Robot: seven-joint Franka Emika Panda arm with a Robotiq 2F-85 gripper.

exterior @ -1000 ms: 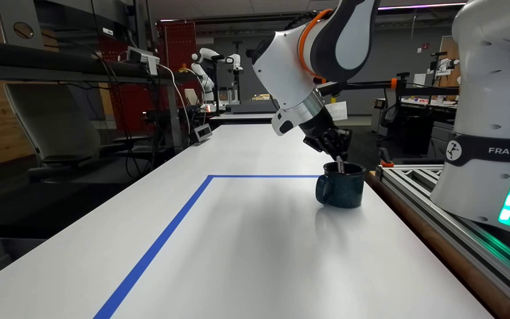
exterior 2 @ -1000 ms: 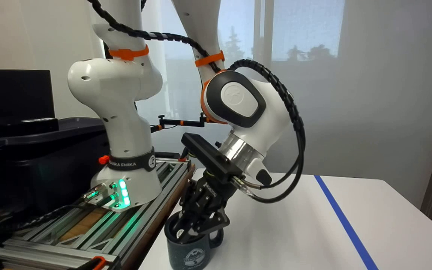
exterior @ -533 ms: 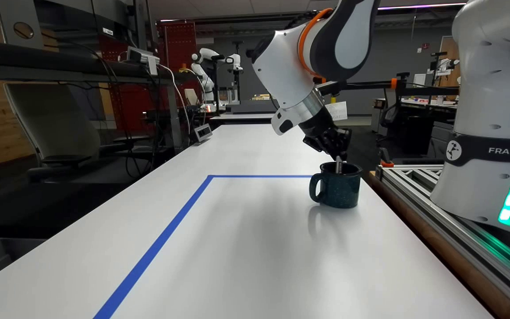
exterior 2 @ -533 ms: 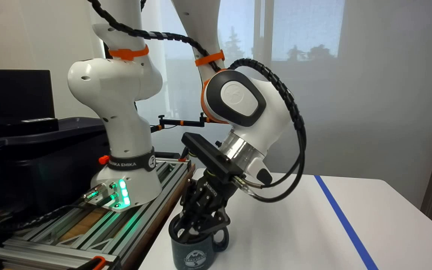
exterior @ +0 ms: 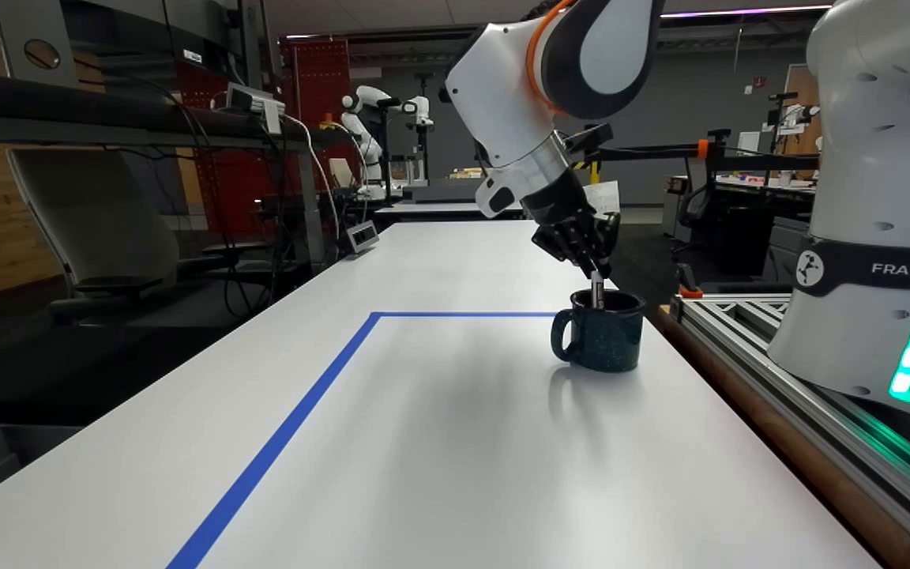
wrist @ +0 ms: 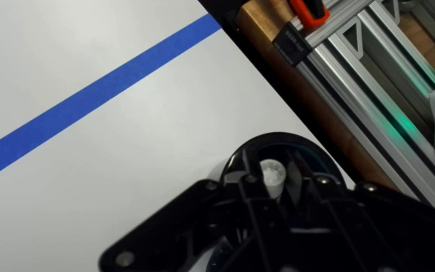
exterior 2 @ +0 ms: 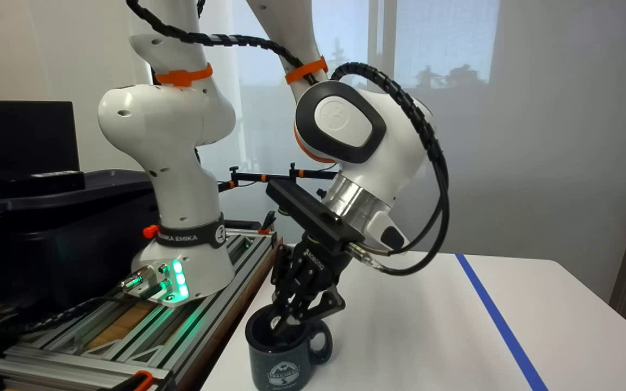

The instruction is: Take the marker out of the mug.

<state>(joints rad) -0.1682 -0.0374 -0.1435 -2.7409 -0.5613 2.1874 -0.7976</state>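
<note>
The dark teal mug (exterior: pixel 607 341) stands upright on the white table near its robot-side edge, and also shows in an exterior view (exterior 2: pixel 280 365). My gripper (exterior: pixel 597 278) reaches down at a tilt, its fingertips at the mug's mouth. In the wrist view the gripper (wrist: pixel 272 162) has the marker (wrist: pixel 274 174) between its fingers; only the pale round end shows. That pale marker end also shows in an exterior view (exterior 2: pixel 275 322) beside the fingertips. The gripper appears shut on the marker. The lower part of the marker is hidden by the mug wall.
The table edge and aluminium frame (exterior: pixel 739 348) lie close beside the mug on the robot's side. Blue tape (exterior: pixel 289 427) marks lines on the table. An orange clamp (wrist: pixel 310 17) sits on the frame. A dark bin (exterior 2: pixel 57 255) stands beside the robot base.
The mug shifted and turned slightly between one second and half a second ago. Since then the gripper has risen a little, and the pale marker end has risen with it.
</note>
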